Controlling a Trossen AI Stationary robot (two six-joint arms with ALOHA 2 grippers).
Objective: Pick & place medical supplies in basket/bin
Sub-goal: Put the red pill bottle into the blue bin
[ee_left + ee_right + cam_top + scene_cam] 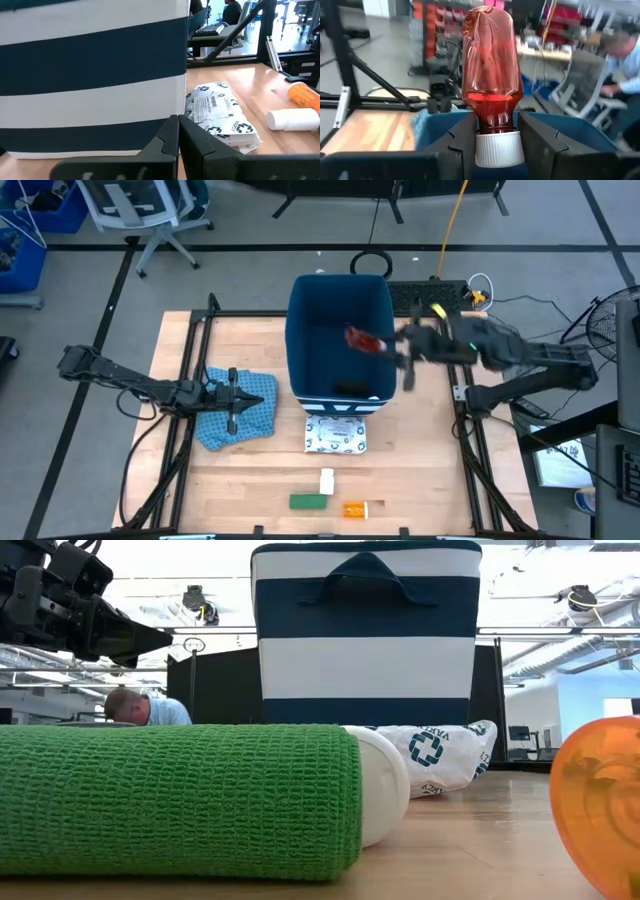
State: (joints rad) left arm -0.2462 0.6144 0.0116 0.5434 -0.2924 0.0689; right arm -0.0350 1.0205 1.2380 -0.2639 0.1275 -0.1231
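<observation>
The tall dark-blue bin [340,290] with white stripes stands at the table's middle. My right gripper [388,346] is over the bin's open top and is shut on the red bottle [362,340]. In front of the bin lies the white patterned packet [336,432]. Nearer the front edge lie the white bottle [327,479], the green bar [308,501] and the orange bottle [356,509]. My left gripper [232,396] is shut and holds nothing; it is over the blue cloth [240,415], left of the bin. My right gripper pinches the red bottle's neck [495,120], just above its white cap [499,147], between its two fingers [465,137]. The fingers come level from the table's right side. The bottle points out past the fingertips, cap toward the wrist, lifted clear over the bin's opening.
A dark shape [348,388] lies on the bin's floor. In the low view the green bar [180,800] and orange bottle [600,805] fill the foreground. A person sits beyond the table's far side [140,708]. Bare wood shows right of the packet.
</observation>
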